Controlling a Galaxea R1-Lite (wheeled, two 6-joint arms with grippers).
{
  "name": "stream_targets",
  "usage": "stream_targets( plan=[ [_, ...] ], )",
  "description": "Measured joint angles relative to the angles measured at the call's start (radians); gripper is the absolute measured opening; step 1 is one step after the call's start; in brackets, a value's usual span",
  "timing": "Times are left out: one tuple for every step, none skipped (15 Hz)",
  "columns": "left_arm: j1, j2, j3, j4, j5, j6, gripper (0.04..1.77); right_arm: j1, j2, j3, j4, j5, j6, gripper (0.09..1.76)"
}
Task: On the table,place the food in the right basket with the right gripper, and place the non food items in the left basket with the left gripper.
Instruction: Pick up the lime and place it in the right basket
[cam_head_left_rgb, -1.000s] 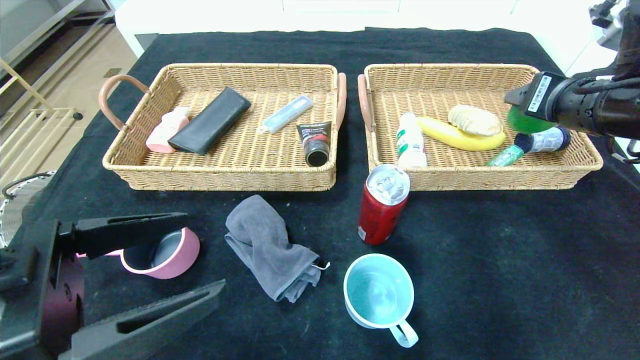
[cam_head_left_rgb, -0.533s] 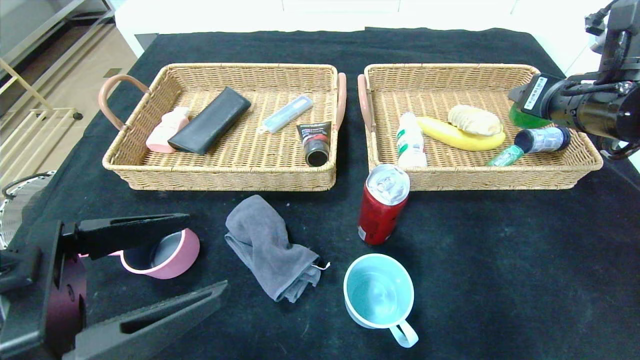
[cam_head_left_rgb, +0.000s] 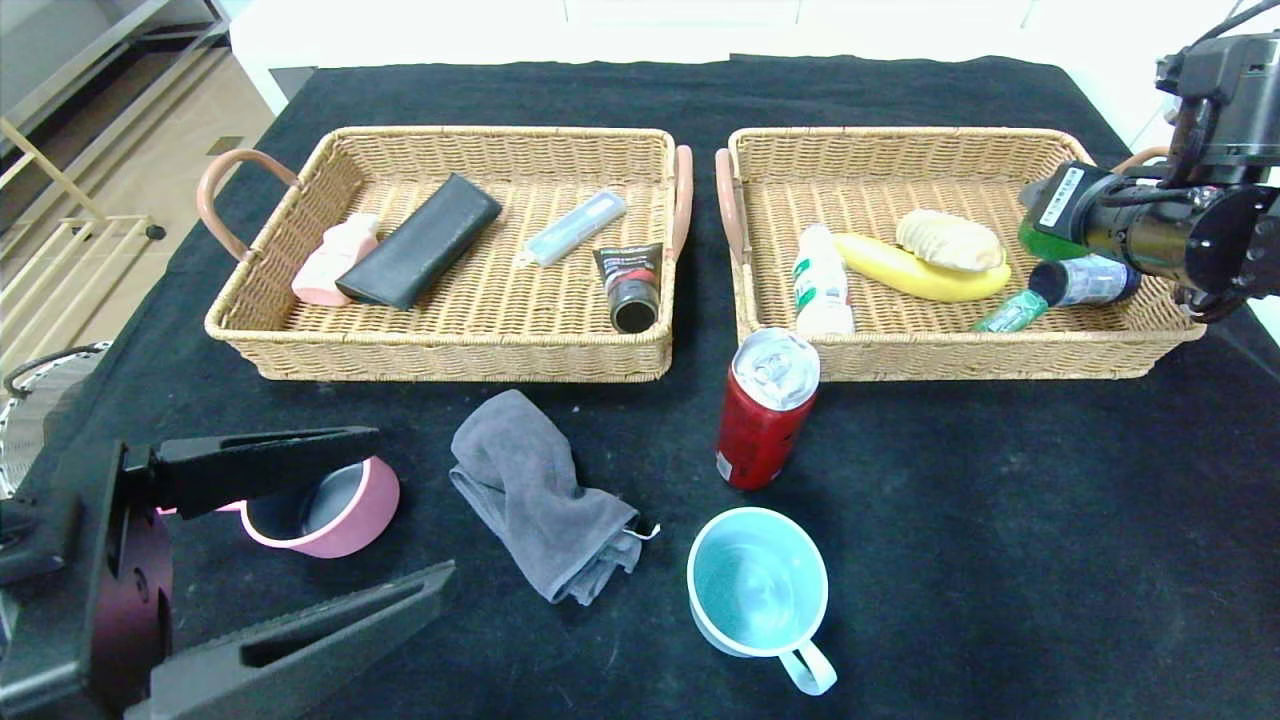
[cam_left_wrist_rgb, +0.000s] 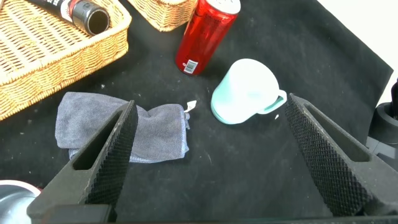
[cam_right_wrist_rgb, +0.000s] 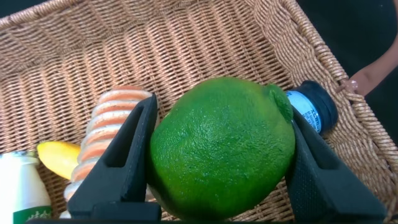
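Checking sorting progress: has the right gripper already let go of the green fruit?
No, the right gripper has its jaws clamped on the green fruit above the right basket.

right gripper (cam_right_wrist_rgb: 217, 162): I have kept it almost in place, over the basket's right end.
lime (cam_right_wrist_rgb: 222, 147): it has stayed almost in place, clamped between my fingers.
small bottle (cam_head_left_rgb: 1085, 281): about as visible as before under my wrist.

Green lime (cam_right_wrist_rgb: 222, 146) clamped in right hand (cam_right_wrist_rgb: 221, 155), apparently above right basket (cam_right_wrist_rgb: 186, 43).
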Motion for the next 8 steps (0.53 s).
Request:
stream_targets(
  plan=[
    [0.0, 0.0, 0.0, 0.0, 0.0, 0.0, 1.72, 0.0, 0.003, 0.001, 0.0, 0.0, 0.0, 1.24],
    [0.0, 0.0, 0.0, 0.0, 0.0, 0.0, 1.72, 0.001, 0.004, 0.002, 0.0, 0.0, 0.0, 1.24],
    [0.0, 0.0, 0.0, 0.0, 0.0, 0.0, 1.72, 0.001, 0.008, 0.003, 0.0, 0.0, 0.0, 1.24],
    [0.0, 0.0, 0.0, 0.0, 0.0, 0.0, 1.72, 0.001, 0.01, 0.004, 0.0, -0.001, 0.0, 1.24],
    [0.0, 0.0, 0.0, 0.0, 0.0, 0.0, 1.72, 0.001, 0.011, 0.006, 0.0, -0.001, 0.0, 1.24],
    [0.0, 0.0, 0.001, 0.0, 0.0, 0.0, 1.72, 0.001, 0.012, 0.008, 0.0, -0.002, 0.0, 1.25],
    [0.0, 0.0, 0.001, 0.0, 0.0, 0.0, 1.72, 0.001, 0.012, 0.009, 0.0, 0.0, 0.0, 1.32],
    [0.0, 0.0, 0.001, 0.0, 0.0, 0.0, 1.72, 0.003, 0.011, 0.011, 0.0, 0.0, 0.0, 1.37]
  ],
)
